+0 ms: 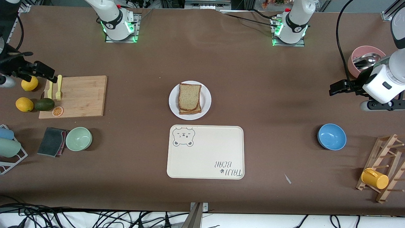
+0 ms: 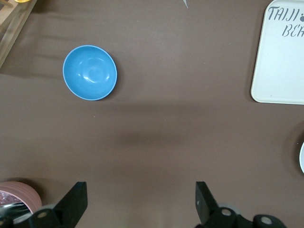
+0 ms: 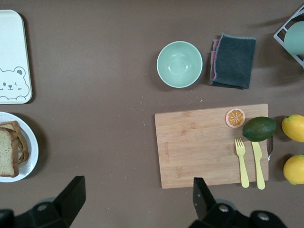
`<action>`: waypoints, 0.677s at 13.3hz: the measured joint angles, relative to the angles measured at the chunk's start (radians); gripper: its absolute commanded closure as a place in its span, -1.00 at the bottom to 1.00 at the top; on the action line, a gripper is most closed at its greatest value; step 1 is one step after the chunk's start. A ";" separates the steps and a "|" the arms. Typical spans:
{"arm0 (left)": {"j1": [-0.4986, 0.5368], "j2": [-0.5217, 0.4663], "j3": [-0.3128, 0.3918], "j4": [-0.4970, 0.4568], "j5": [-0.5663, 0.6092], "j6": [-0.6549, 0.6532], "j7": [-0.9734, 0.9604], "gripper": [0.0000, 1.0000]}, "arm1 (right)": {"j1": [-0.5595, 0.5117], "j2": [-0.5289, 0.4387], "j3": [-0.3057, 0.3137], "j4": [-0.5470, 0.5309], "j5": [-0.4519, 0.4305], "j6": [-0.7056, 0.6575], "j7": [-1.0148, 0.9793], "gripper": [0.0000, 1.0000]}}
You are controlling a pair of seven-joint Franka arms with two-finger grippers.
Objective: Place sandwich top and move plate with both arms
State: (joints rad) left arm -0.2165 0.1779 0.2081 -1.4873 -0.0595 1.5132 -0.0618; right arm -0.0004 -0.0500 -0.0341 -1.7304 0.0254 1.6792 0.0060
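With the sandwich top (image 1: 189, 96) already stacked on the white plate (image 1: 205, 102), just above the bear-print tray (image 1: 205, 152), both left gripper (image 2: 140, 202) and right gripper (image 3: 137, 199) hover wide open and empty, well apart from the tray toward their own table ends, seemingly waiting to lift the plate together.

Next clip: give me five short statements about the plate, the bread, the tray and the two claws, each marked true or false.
1. The bread is stacked on the plate. True.
2. The plate sits on the tray. False: it is on the table, farther from the front camera than the tray.
3. The left claw is open. True.
4. The right claw grips the fork. False: it is open and empty, above the board.
5. The blue bowl holds a lemon. False: it is empty.
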 measured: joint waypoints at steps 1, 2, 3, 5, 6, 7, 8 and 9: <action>0.000 0.000 0.000 0.000 0.000 0.000 0.000 -1.00 | 0.000 -0.002 0.002 -0.003 0.000 0.000 0.000 -1.00; 0.000 0.000 0.000 0.000 0.000 0.000 0.000 -1.00 | 0.000 0.000 0.003 -0.003 0.000 0.001 0.000 -1.00; 0.000 0.000 0.000 0.000 0.000 0.000 0.000 -1.00 | 0.000 0.003 0.005 -0.003 0.000 0.001 0.000 -1.00; 0.000 0.000 0.000 0.000 0.000 0.000 0.000 -1.00 | 0.000 0.004 0.008 -0.003 0.000 0.001 0.000 -1.00; 0.000 0.000 0.000 0.000 0.000 0.000 0.000 -1.00 | 0.000 0.004 0.009 -0.003 0.000 0.001 0.000 -1.00; 0.000 0.000 0.000 0.000 0.000 0.000 0.000 -1.00 | 0.000 0.004 0.009 -0.003 0.000 0.001 0.000 -1.00; 0.000 0.000 0.000 0.000 0.000 0.000 0.000 -1.00 | 0.000 0.004 0.009 -0.003 0.000 0.001 0.000 -1.00; 0.000 0.000 0.000 0.000 0.000 0.000 0.000 -1.00 | 0.000 0.004 0.009 -0.003 0.000 0.001 0.000 -1.00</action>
State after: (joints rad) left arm -0.2165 0.1779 0.2081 -1.4872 -0.0595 1.5132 -0.0618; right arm -0.0004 -0.0456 -0.0256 -1.7331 0.0254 1.6806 0.0060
